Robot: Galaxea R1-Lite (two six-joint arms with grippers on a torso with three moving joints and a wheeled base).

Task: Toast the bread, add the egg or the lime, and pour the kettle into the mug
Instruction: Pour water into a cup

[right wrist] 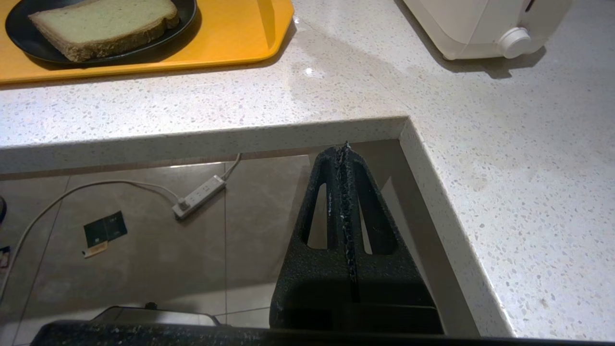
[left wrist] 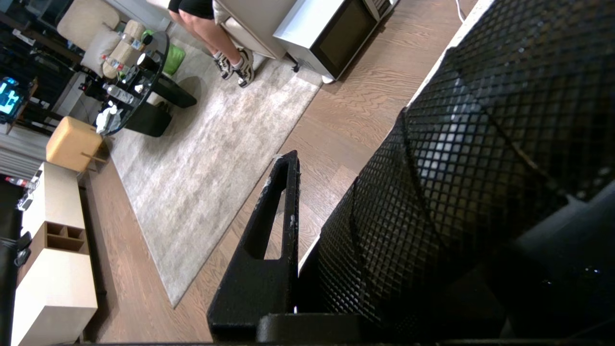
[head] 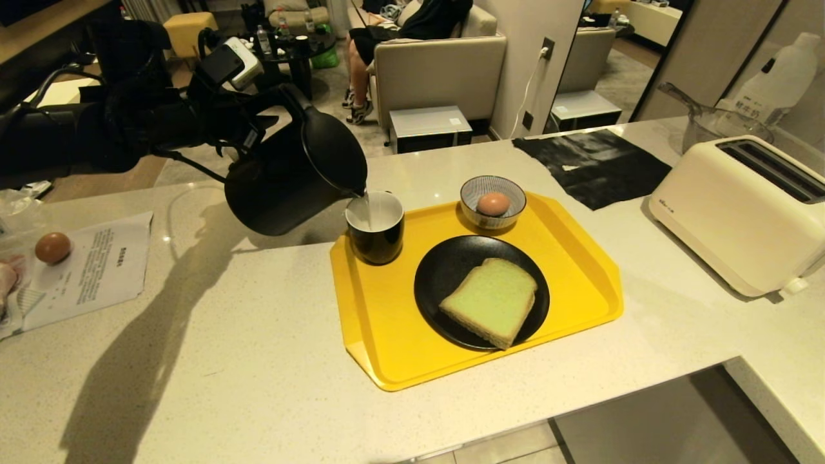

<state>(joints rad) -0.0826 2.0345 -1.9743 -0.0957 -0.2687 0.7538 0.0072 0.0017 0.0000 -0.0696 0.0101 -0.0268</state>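
Head view: left end effector (head: 258,132), upper left, is gripping the kettle (head: 290,177), tilting it, water streaming into the mug (head: 375,227) on the yellow tray (head: 387,348); egg (head: 493,203) is sitting in the striped bowl (head: 509,190); bread (head: 491,301) is lying on the black plate (head: 438,270).
Left wrist view: one finger (left wrist: 269,240) is showing beside the kettle's (left wrist: 456,168) textured wall.
Right wrist view: right end effector (right wrist: 346,158) is hanging fully closed, empty, below the bench (right wrist: 480,144) edge, lower centre.

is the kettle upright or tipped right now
Tipped. The kettle, held at its handle by the left gripper, leans spout-down over the mug, and a thin stream runs into it.
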